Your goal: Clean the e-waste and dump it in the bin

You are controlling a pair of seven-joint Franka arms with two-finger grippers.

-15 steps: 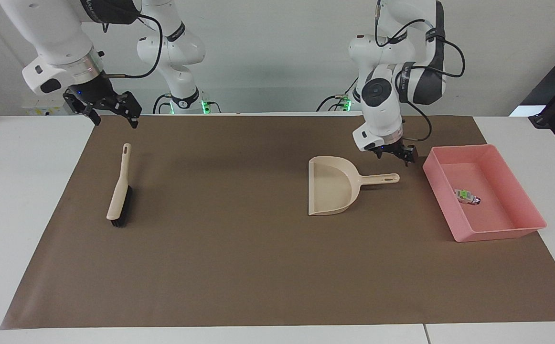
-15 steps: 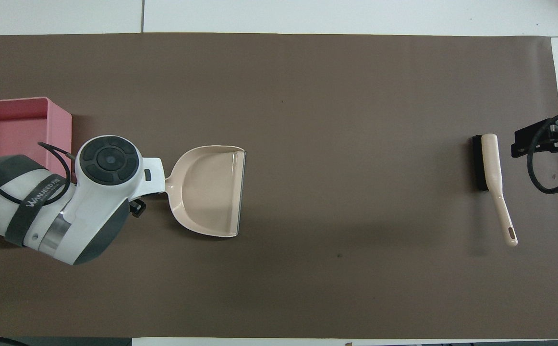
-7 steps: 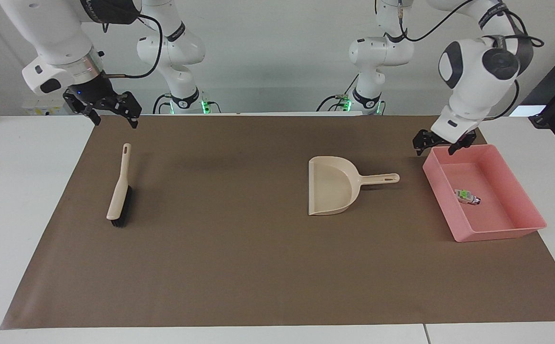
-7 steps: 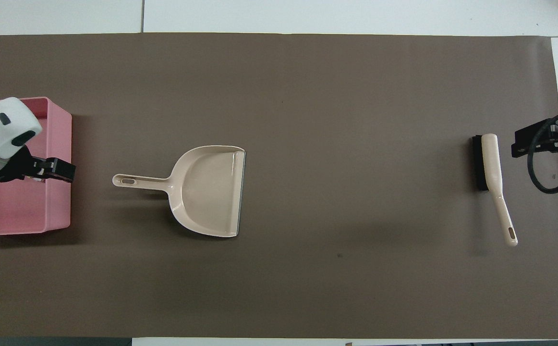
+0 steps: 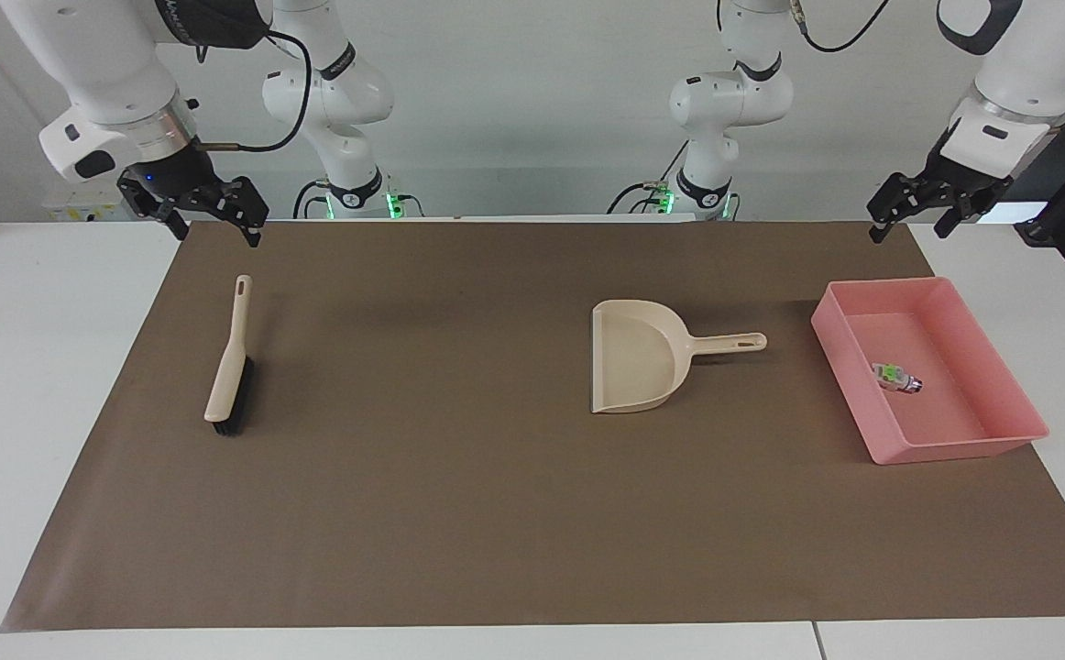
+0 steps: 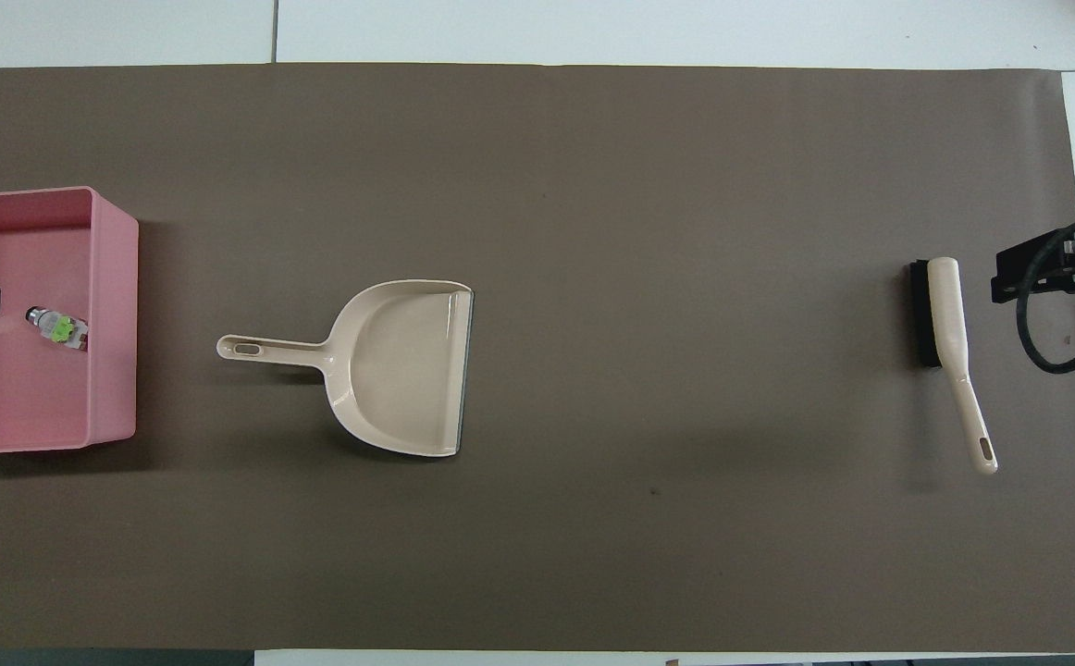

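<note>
At the left arm's end of the worktop:
Bin (image 5: 977, 442): e-waste (image 5: 895, 378) is held inside.
Left gripper (image 5: 908, 225): raised over the mat's end, fingers spread, nothing gripped.
Right gripper (image 5: 212, 226): raised over the other end, fingers spread.
Dustpan (image 5: 635, 357), brush (image 5: 229, 362): laid flat.
Writing: none can be read.

E-waste (image 5: 895, 377) in bin (image 5: 1000, 440), apparently touching.

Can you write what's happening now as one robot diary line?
e-waste in bin | dustpan, brush on mat | left claw, right claw open, up, empty
</note>
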